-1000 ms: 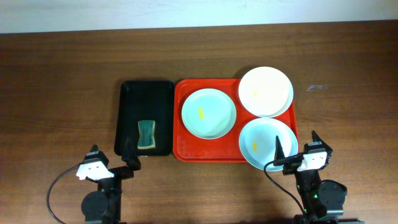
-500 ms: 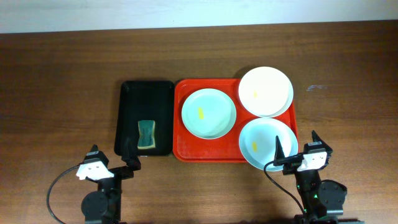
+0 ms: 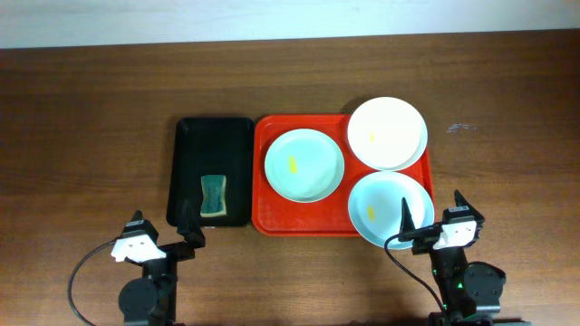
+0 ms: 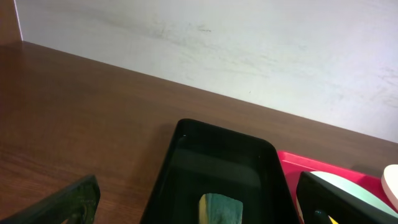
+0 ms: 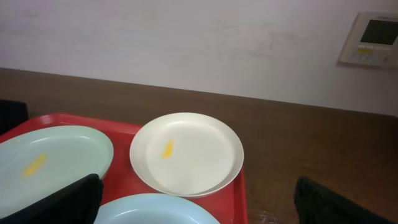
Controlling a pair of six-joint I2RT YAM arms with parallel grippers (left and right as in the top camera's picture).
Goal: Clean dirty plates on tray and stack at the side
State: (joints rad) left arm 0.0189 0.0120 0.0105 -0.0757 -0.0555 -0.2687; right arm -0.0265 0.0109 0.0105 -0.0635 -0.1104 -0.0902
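Observation:
On the red tray (image 3: 261,201) lie three plates: a mint one (image 3: 304,164) at the left, a white one (image 3: 388,133) at the back right, a pale blue one (image 3: 391,209) at the front right. Each carries a small yellow smear. The right wrist view shows the white plate (image 5: 186,152), the mint plate (image 5: 50,162) and the blue plate's rim (image 5: 155,210). My right gripper (image 3: 431,210) stands open just in front of the blue plate, empty. My left gripper (image 3: 163,222) is open and empty before the black tray (image 3: 214,145).
The black tray holds a green and yellow sponge (image 3: 213,196), which sits low in the left wrist view as the sponge (image 4: 219,208). Bare wooden table (image 3: 91,136) spreads to the left, right and back. A pale wall (image 5: 186,43) stands behind the table.

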